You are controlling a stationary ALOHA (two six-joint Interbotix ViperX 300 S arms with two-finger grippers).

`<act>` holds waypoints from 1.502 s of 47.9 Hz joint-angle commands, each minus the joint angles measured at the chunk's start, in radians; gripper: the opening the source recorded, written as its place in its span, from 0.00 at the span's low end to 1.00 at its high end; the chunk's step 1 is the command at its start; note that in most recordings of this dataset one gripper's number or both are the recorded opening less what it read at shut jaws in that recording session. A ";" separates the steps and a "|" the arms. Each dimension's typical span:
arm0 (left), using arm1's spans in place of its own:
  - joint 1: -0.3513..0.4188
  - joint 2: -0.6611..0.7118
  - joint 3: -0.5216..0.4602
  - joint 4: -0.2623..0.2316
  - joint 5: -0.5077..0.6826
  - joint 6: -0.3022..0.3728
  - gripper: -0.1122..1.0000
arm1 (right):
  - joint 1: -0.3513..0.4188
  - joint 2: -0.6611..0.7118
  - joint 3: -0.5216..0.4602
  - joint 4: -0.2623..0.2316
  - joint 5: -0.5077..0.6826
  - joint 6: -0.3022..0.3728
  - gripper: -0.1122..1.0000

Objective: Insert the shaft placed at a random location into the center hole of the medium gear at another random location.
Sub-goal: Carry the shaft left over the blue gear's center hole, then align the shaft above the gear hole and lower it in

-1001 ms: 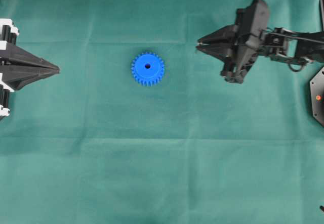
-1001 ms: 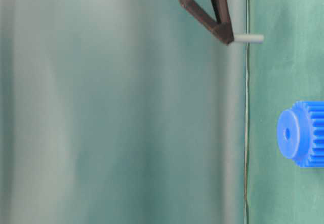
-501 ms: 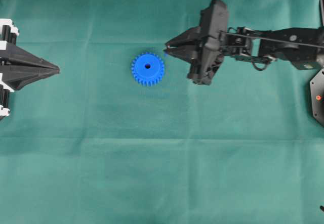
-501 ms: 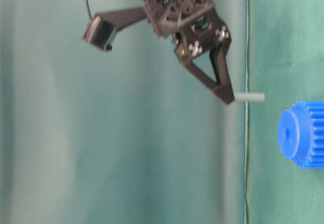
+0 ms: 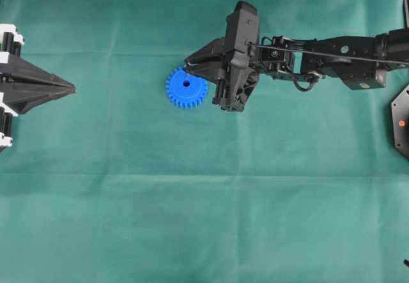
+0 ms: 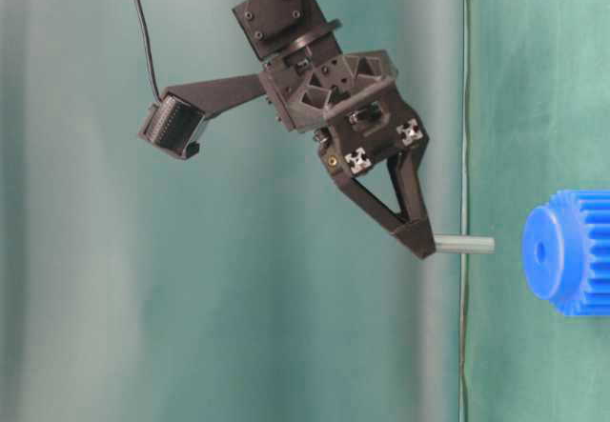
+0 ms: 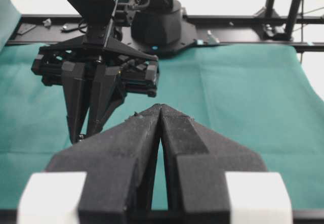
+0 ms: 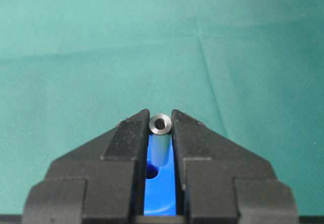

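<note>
Overhead exterior view: right gripper [image 5: 186, 66] reaching across the green cloth [image 5: 192, 200], fingertips right over the upper edge of the medium gear [image 5: 186, 88], which lies flat toward the cloth's far edge, a bit left of middle. Left gripper [image 5: 71, 89] parked at the left edge, fingers pressed together on nothing, well apart from the action.

Table-level view says more — the shaft [image 6: 465, 244] pinched at one end by the right fingertips, sticking out toward the cloth, lined up fairly close with the center hole [image 6: 541, 251] but not touching the gear yet, clear gap between pin tip and hub. Maybe a hair off-axis, hard to call from here. From the right wrist camera, the shaft [image 8: 161, 140] clamped narrow between the two pads [image 8: 132, 133], blue gear face below and the dark hole [image 8: 151, 172] peeking just beside the pin's lower end.

Handling guess: tiny rigid metal pin, light, smooth, so probably slippery in those pads and prone to pivoting if the tip catches the hub ring. Grip at the top end looks right — leaves most of the length free to go in. Gear is light plastic on cloth with nothing holding it, so likely to scoot if pushed sideways. Probably calls for a small alignment nudge, then a straight, gentle descent.
</note>
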 commanded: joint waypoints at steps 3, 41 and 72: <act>-0.002 0.005 -0.021 0.002 -0.005 -0.002 0.10 | 0.005 -0.015 -0.025 0.003 0.002 -0.008 0.23; -0.002 0.005 -0.021 0.002 -0.005 0.000 0.10 | 0.011 0.032 -0.037 0.006 -0.017 -0.006 0.23; 0.000 0.005 -0.023 0.002 -0.005 0.000 0.10 | 0.011 0.055 -0.044 0.008 -0.017 -0.008 0.23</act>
